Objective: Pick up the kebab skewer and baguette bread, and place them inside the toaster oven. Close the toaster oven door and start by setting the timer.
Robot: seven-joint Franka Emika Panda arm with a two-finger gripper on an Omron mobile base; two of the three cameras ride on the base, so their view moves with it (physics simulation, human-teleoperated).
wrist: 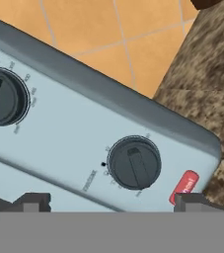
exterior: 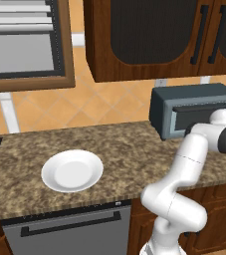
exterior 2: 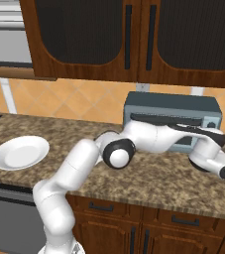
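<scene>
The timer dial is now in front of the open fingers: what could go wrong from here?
1. The toaster oven panel has two dials; the fingertips bracket the lower dial, while the other dial sits close by. If the wrong one is turned, the timer may not start.
2. The fingers stand wide apart, so they may slip on the dial's narrow ridge.
3. The red label lies near one fingertip and might be pressed by accident.

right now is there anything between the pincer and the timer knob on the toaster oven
Nothing visible. In the hand view the open pincer faces the control panel of the toaster oven directly, with the dark knob sitting clear between its fingertips.
</scene>
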